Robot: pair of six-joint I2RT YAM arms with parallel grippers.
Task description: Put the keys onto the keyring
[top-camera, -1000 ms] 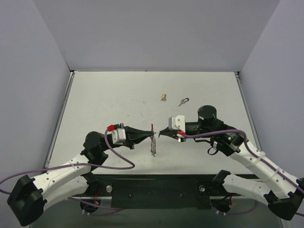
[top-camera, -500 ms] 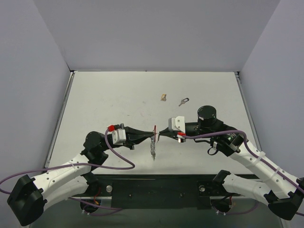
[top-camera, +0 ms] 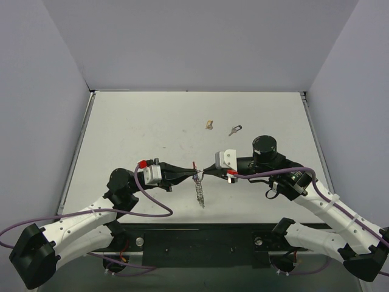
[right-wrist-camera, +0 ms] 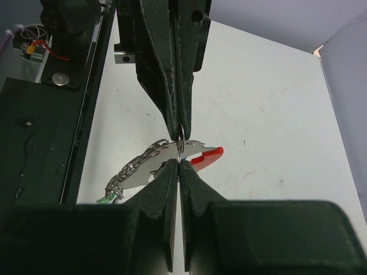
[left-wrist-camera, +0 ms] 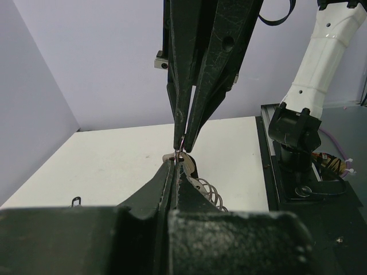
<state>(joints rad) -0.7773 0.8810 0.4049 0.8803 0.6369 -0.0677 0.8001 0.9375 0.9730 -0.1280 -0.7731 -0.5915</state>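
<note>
Keyring (top-camera: 196,174): in the air over the near middle of the table (top-camera: 140,121), stretched between the two arms. Its silver chain (top-camera: 199,193) hangs below and a red tag (right-wrist-camera: 206,155) sticks out to one side.

Left gripper (top-camera: 189,173): fingers pressed together, pinching the thin ring. Right gripper (top-camera: 205,172): also pressed together, tip to tip with the left on the same ring. No key shows between its tips.

One black-headed key (top-camera: 235,129) lies loose on the table, well apart from the bunch, near a small tan scrap (top-camera: 209,125).

Judgement: early to middle. The ring is picked up and braced; that key is not threaded. No key is plainly visible on the ring.
</note>
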